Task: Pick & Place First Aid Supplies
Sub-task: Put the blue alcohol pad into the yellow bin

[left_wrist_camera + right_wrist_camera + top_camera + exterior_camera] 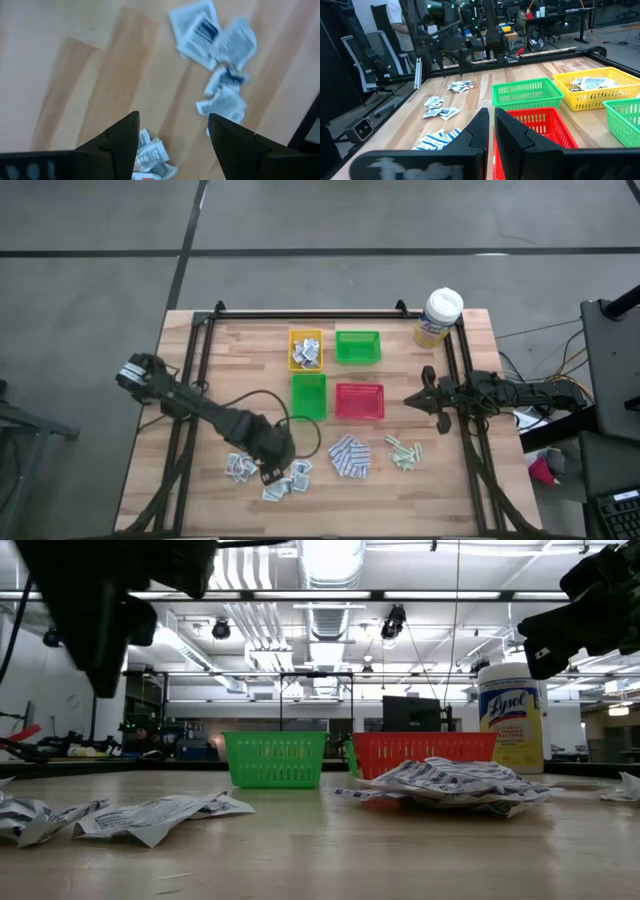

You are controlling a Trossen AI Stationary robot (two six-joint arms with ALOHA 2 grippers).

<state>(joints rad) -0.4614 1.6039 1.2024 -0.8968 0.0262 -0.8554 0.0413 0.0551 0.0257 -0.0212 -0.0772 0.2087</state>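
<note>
White-grey sachets scattered on table, left tool angled down above them, part open, empty, right tool parked, shut.

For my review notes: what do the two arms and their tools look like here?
Both arms are dark, jointed and black-cabled. The left tool ends in two matte black, wedge-shaped fingers; the right tool has two similar dark tapered fingers. A black cable loops over the table beside the left arm.

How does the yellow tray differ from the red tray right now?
The yellow tray already holds white-grey sachets; the red tray looks empty. The yellow tray is smaller and squarish and sits in the far row, while the red one is wider and sits in the near row, closer to the loose packets. Both are slatted plastic baskets standing upright.
</note>
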